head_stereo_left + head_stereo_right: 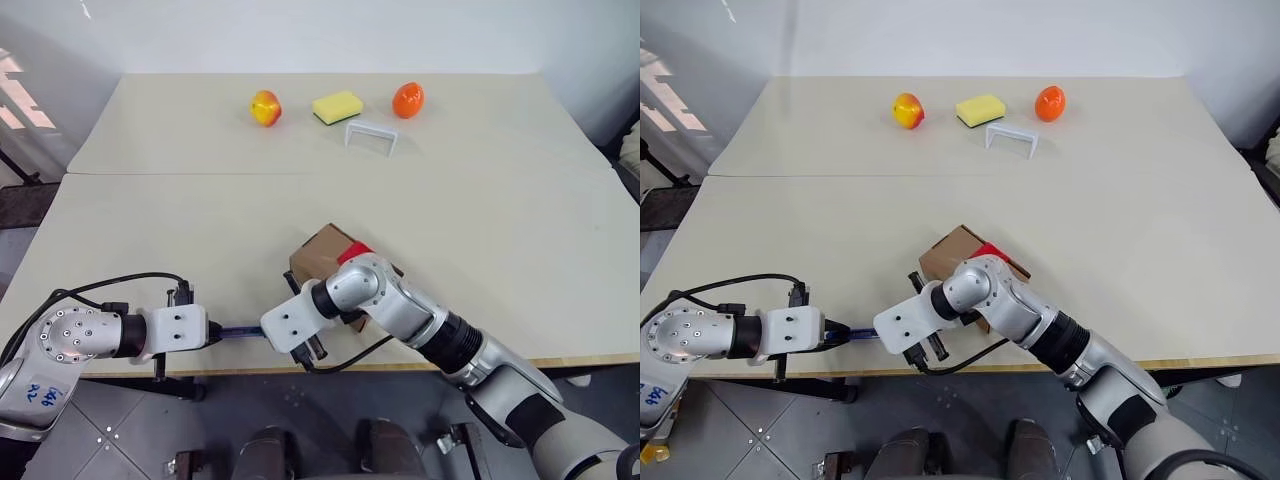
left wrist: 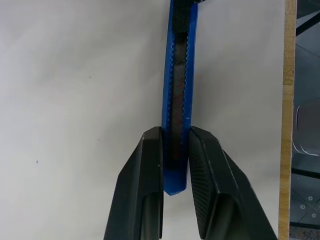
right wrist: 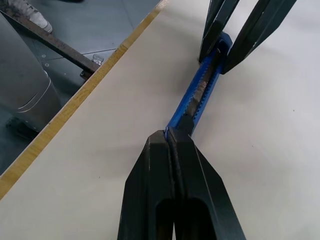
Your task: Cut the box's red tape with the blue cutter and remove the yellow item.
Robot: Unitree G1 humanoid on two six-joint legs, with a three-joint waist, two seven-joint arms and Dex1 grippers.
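Observation:
The blue cutter (image 2: 178, 85) is held up over the table near its front edge. My left gripper (image 2: 175, 132) is shut on one end of it. My right gripper (image 3: 169, 136) is shut, and its joined tips touch the cutter's (image 3: 197, 97) other end. I cannot tell whether they pinch it. Just behind my right wrist stands the box (image 1: 322, 253), brown cardboard with red tape (image 1: 355, 251) on top. The arm covers part of it. The yellow item is hidden.
At the far side of the table sit a red-yellow apple (image 1: 265, 108), a yellow sponge (image 1: 337, 106), an orange round thing (image 1: 408, 99) and a small white frame (image 1: 371, 136). The table's wooden front edge (image 3: 75, 97) runs close beside the cutter.

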